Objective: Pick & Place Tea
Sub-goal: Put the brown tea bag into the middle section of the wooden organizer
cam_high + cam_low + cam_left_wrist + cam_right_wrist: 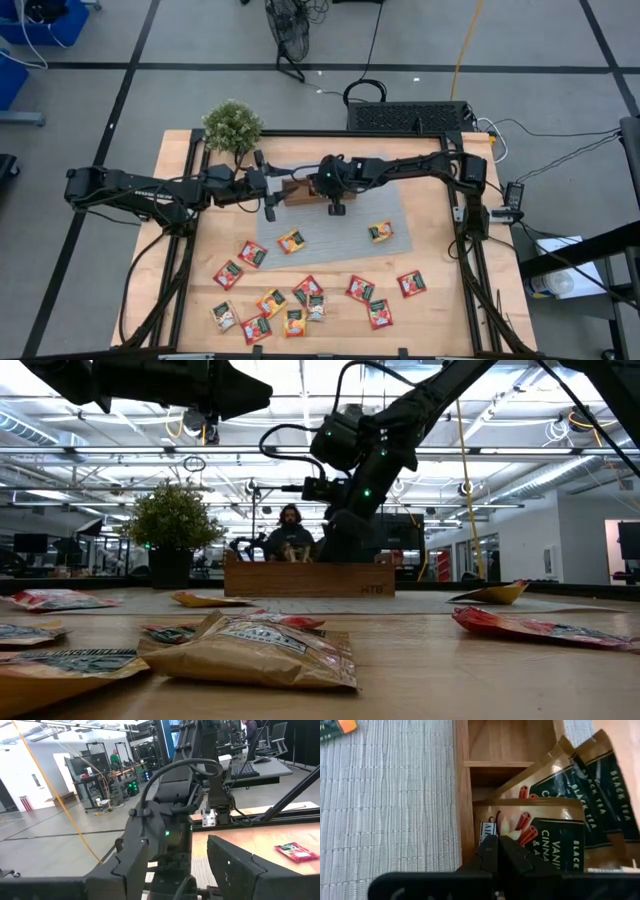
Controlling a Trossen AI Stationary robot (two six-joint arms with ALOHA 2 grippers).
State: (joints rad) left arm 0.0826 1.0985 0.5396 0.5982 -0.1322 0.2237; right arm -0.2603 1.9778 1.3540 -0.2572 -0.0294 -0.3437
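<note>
Tea sorting early on: a few packets in the tray, most still on the counter

The counter (180, 200) carries a grey mat (395, 215) with the wooden tray (461, 795) at its far edge, just beside both arms. The right wrist view shows at least three tea packets (555, 837) standing in the tray's compartments, so a small part looks done. Some fifteen loose packets (308, 290) lie scattered across the near half of the counter, two of them on the mat. The right hand (498, 851) hangs over the tray, fingers pressed together and holding nothing; the left hand (175, 862) sits just beside it, half open and empty.
</note>
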